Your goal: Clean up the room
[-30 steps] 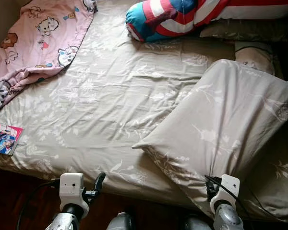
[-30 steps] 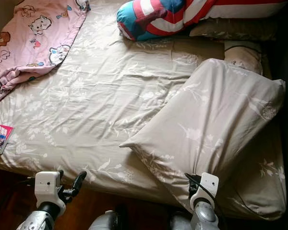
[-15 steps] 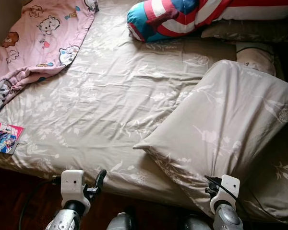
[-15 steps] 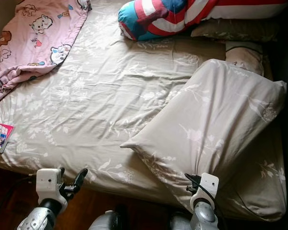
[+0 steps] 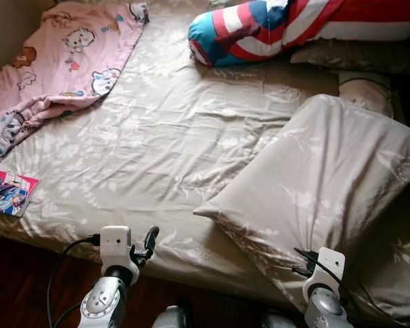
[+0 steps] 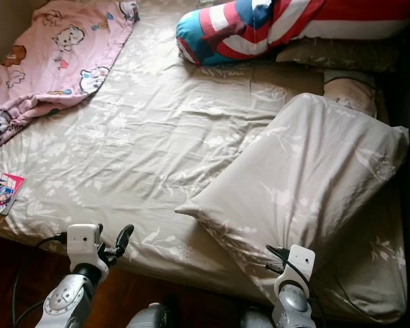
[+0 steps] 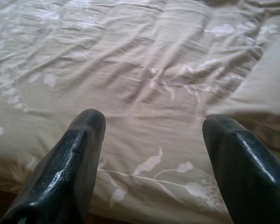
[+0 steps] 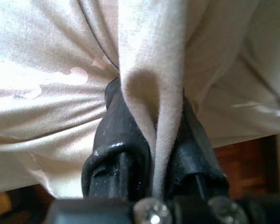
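1. Two grippers are working at the near edge of the bed (image 5: 157, 137), which I am using as the landmark for every position below.
2. I am pinching a fold of the grey pillow (image 5: 328, 184) with the right gripper (image 8: 154, 140); in the right wrist view both black fingers are pressing the fabric between them, with no gap showing.
3. The pillow is lying on the bed's near right part, tilted, with one corner pointing toward the bed's middle and its lower edge reaching the bed's near edge.
4. I am holding the left gripper (image 7: 149, 140) over the bed's near edge, fingers spread wide with nothing between them; below it is bare floral sheet.
5. I am judging the step in hand to be the repositioning of the pillow, grasp already made.
6. The next move is calling for squaring the pillow flat along the bed's right side.
7. A pink blanket (image 5: 61, 61) and a booklet (image 5: 7, 193) are lying on the bed's left side, probably awaiting later steps.
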You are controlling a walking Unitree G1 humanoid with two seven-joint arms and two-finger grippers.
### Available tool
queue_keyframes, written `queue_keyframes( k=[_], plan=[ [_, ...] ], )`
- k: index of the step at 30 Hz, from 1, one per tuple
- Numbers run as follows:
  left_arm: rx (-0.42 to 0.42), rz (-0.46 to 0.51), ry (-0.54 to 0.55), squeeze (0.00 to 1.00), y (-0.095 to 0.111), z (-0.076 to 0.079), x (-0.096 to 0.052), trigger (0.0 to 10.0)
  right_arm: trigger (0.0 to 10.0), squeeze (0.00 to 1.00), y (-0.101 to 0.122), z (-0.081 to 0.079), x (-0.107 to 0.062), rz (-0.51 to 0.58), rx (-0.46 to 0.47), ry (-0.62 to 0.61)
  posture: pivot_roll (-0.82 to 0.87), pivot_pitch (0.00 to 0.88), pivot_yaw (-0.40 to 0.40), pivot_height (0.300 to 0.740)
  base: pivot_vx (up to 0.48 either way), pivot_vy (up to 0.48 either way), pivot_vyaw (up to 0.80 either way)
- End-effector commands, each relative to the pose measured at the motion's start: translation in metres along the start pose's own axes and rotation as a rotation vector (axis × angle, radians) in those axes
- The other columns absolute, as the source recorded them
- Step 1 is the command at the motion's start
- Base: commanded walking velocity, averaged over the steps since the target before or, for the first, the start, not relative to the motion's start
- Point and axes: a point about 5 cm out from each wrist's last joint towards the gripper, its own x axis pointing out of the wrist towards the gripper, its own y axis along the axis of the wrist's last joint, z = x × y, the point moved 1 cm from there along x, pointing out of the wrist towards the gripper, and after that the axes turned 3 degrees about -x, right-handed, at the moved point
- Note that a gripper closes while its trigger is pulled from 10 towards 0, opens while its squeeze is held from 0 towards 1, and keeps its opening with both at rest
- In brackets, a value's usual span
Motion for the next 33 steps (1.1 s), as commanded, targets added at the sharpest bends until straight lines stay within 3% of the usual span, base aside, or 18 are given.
queue_keyframes(
  k=[1,3,5,8,10,14,15,16,22,25,26,27,32,33],
  plan=[
    [-0.003,-0.032,0.047,0.0,-0.011,-0.011,-0.004,10.0,0.0,0.0,-0.005,0.038,0.003,-0.029,-0.036,-0.16,-0.01,0.18,0.062,0.74,0.0,0.0,0.0],
    [-0.004,-0.023,0.055,0.0,-0.011,-0.014,0.0,10.0,0.0,0.0,0.007,0.071,0.005,0.007,-0.047,-0.298,-0.03,0.162,0.055,0.74,0.0,0.0,0.0],
    [-0.005,-0.023,0.057,0.0,-0.011,-0.014,0.0,10.0,0.0,0.0,0.009,0.075,0.005,0.015,-0.052,-0.315,-0.03,0.162,0.055,0.74,0.0,0.0,0.0],
    [-0.007,-0.021,0.062,0.0,-0.012,-0.015,0.002,10.0,0.0,0.0,0.021,0.1,0.005,0.052,-0.06,-0.404,-0.04,0.148,0.053,0.74,0.0,0.0,0.0],
    [-0.008,-0.02,0.064,0.0,-0.014,-0.015,0.003,10.0,0.0,0.0,0.038,0.128,0.003,0.106,-0.061,-0.507,-0.06,0.138,0.049,0.74,0.0,0.0,0.0],
    [-0.009,-0.019,0.064,0.0,-0.015,-0.016,0.005,10.0,0.0,0.0,0.051,0.154,-0.001,0.131,-0.072,-0.603,-0.07,0.133,0.049,0.74,0.0,0.0,0.0],
    [-0.009,-0.019,0.064,0.0,-0.015,-0.016,0.005,10.0,0.0,0.0,0.051,0.154,-0.001,0.131,-0.072,-0.603,-0.07,0.133,0.049,0.74,0.0,0.0,0.0],
    [-0.01,-0.018,0.063,0.0,-0.016,-0.015,0.005,10.0,0.0,0.0,0.06,0.176,-0.006,0.157,-0.078,-0.694,-0.07,0.131,0.05,0.74,0.0,0.0,0.0],
    [-0.009,-0.019,0.057,0.0,-0.02,-0.013,0.005,10.0,0.0,0.0,0.064,0.195,-0.012,0.148,-0.076,-0.762,-0.08,0.126,0.051,0.74,0.0,0.0,0.0],
    [-0.008,-0.02,0.055,0.0,-0.02,-0.013,0.005,10.0,0.0,0.0,0.061,0.196,-0.012,0.13,-0.072,-0.76,-0.08,0.123,0.051,0.74,0.0,0.0,0.0],
    [-0.008,-0.02,0.053,0.0,-0.021,-0.012,0.005,10.0,9.1,0.0,0.057,0.195,-0.011,0.114,-0.068,-0.754,-0.08,0.121,0.052,0.74,0.0,0.0,0.0],
    [-0.007,-0.022,0.052,0.0,-0.022,-0.012,0.005,10.0,10.0,0.0,0.054,0.193,-0.011,0.103,-0.06,-0.748,-0.07,0.118,0.054,0.74,0.0,0.0,0.0],
    [-0.006,-0.025,0.049,0.0,-0.023,-0.012,0.005,10.0,10.0,0.05,0.056,0.195,-0.012,0.125,-0.085,-0.766,-0.06,0.113,0.054,0.74,0.0,0.0,0.0],
    [-0.007,-0.026,0.051,0.0,-0.023,-0.012,0.004,10.0,10.0,0.91,0.064,0.195,-0.012,0.164,-0.095,-0.766,-0.07,0.109,0.053,0.74,0.0,0.0,0.0]
  ],
)
